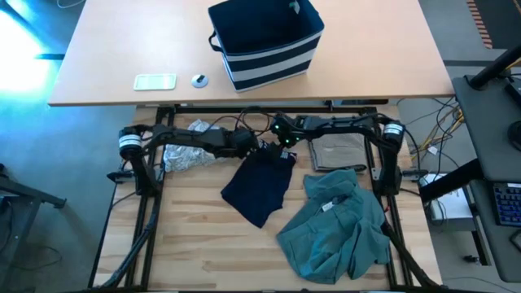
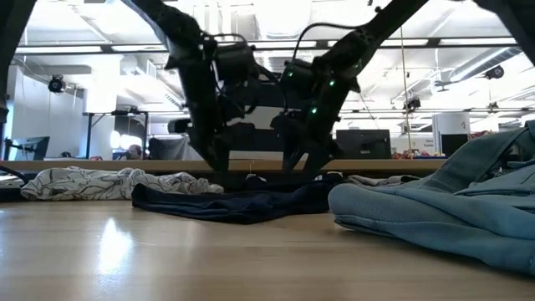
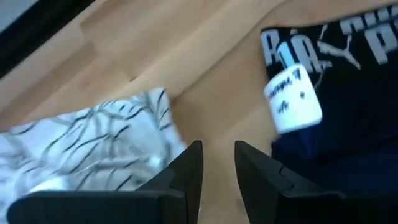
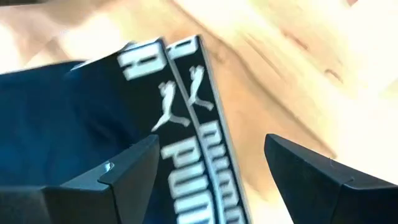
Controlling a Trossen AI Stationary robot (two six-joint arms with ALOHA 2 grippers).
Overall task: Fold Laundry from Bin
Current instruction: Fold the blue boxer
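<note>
The dark navy garment [image 1: 259, 185] with a white-print waistband [image 4: 196, 118] lies spread flat on the wooden table. My left gripper [image 3: 219, 167] hovers at its far left corner, fingers slightly apart over bare wood, next to a white label [image 3: 292, 99]. My right gripper [image 4: 208, 168] is wide open, its fingers on either side of the waistband without a visible touch. The grey-white patterned garment [image 1: 187, 155] lies at the left. The folded tan one [image 1: 338, 150] and the crumpled teal one [image 1: 338, 232] lie at the right. The bin [image 1: 267, 41] stands on the far table.
A white flat device [image 1: 155, 81] and a small round object [image 1: 199, 80] lie on the far table left of the bin. A black rail runs along the gap between the two tables [image 1: 244, 122]. Bare wood shows at the near left [image 1: 195, 244].
</note>
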